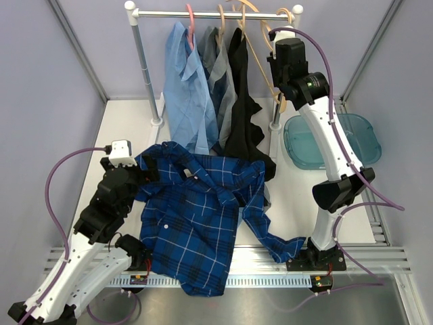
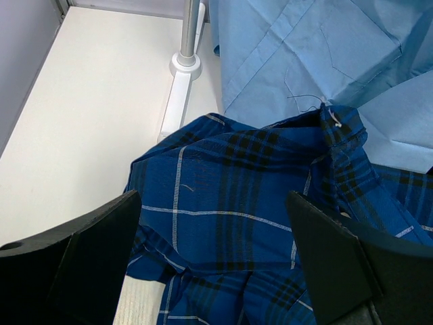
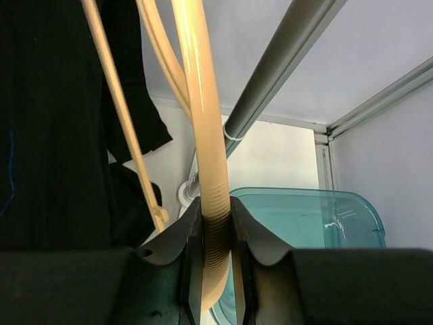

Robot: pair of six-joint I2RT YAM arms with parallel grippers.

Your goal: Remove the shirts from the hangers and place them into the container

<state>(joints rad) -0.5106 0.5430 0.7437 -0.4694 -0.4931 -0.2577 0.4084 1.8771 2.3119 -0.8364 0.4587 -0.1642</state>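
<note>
My left gripper [image 2: 213,233] is open wide and holds nothing. The dark blue plaid shirt [image 1: 196,217] is off its hanger and lies crumpled flat on the white table [image 1: 125,122]. It is right under my left gripper, well below its two fingers [image 2: 95,250]. The collar end is just past the fingertips. The bottom of this shirt hangs over the near edge of the table.

My right gripper [image 3: 215,237] is up high by the right end of the rail [image 1: 203,13]. It is squeezed narrow on a bare tan hanger [image 3: 203,135]. The ridged part of the hanger sits between the fingers, and the rest of it goes up and away from them.

The black shirt [image 1: 243,115] hangs just to the left of my right gripper. The grey shirt [image 1: 220,81] and the light blue shirt [image 1: 189,101] hang farther left. The light blue one is on the pink hanger [image 1: 191,27].

The teal container [image 1: 362,132] sits on the table below my right gripper, partly under that arm. I see no shirt in it.
</note>
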